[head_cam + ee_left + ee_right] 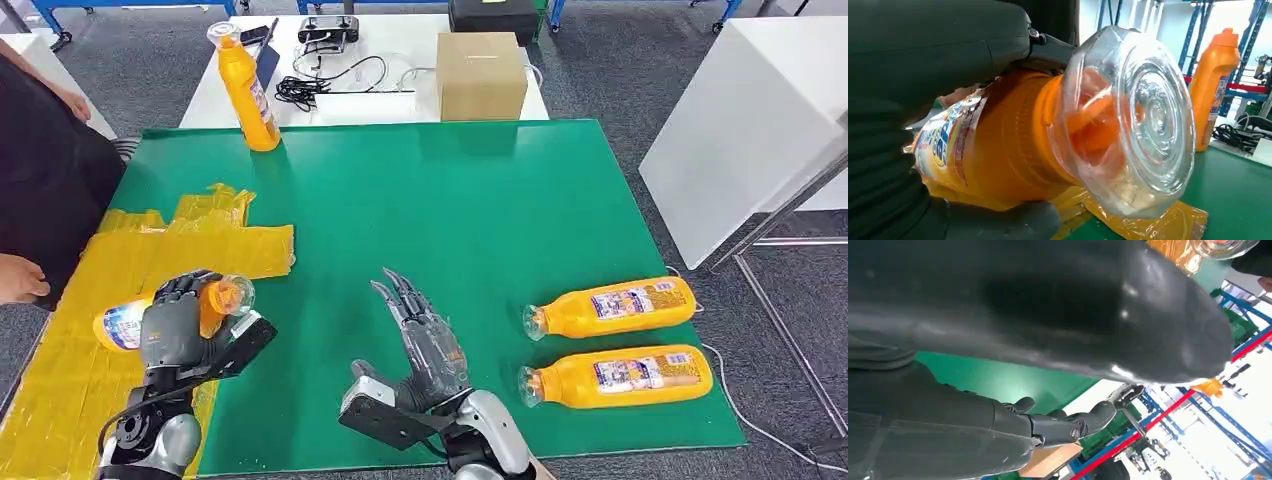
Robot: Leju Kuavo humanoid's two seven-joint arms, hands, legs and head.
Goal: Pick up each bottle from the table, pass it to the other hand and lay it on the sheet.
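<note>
1. The left robot hand (178, 322) is gripping an orange juice bottle (125, 322) around its upper body, holding it roughly level over the yellow sheet (130, 262) at the left side of the green desk (440, 210). The clear cap is pointing toward the middle of the desk.
2. In the left wrist view the same orange juice bottle (998, 145) is lying across the palm, with the dark fingers (948, 45) wrapping over it and the crumpled yellow sheet (1148, 222) showing beneath.
3. The right robot hand (425, 335) is holding nothing; its fingers are standing straight and slightly apart above the green surface, near the front edge.
4. Two more orange bottles are lying on their sides to the right of that hand, one behind the other: the rear bottle (615, 306) and the front bottle (620, 375), both with caps pointing left.
5. A fourth orange bottle (245, 88) is standing upright at the rear left corner of the green surface.
6. A cardboard box (481, 75) and black cables (310, 88) are sitting on the white surface behind.
7. A person's hand (20, 278) is resting at the left edge, beside the sheet.
</note>
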